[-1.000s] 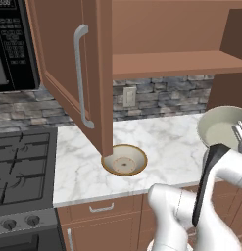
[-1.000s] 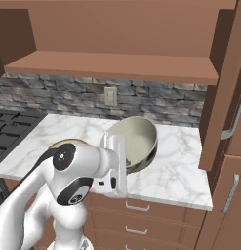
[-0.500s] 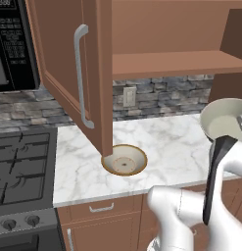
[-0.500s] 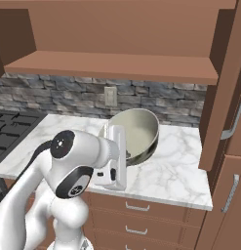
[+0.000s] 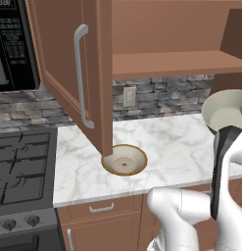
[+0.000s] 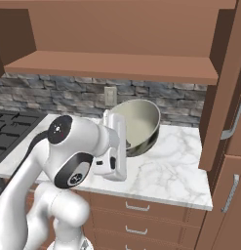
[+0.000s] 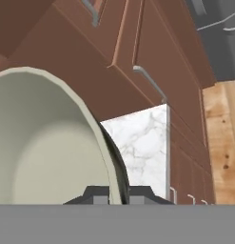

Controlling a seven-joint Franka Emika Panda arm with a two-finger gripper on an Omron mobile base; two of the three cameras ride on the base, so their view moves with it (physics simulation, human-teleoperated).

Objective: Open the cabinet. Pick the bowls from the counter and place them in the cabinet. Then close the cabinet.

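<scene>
Right base view: the tool (image 7: 113, 193) grips the rim of the grey-green bowl (image 6: 137, 123), carried tilted above the worktop (image 6: 166, 168) below the open cabinet's shelf (image 6: 112, 66) — next, lift it onto that shelf. Cream bowl (image 5: 124, 159) waits under the door.

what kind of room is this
A rendered kitchen: a brown wall cabinet stands open above a marble counter, with a black gas stove and a microwave alongside.

No readable text anywhere; only blurred, illegible white marks on the black microwave (image 5: 12, 44) panel.
</scene>
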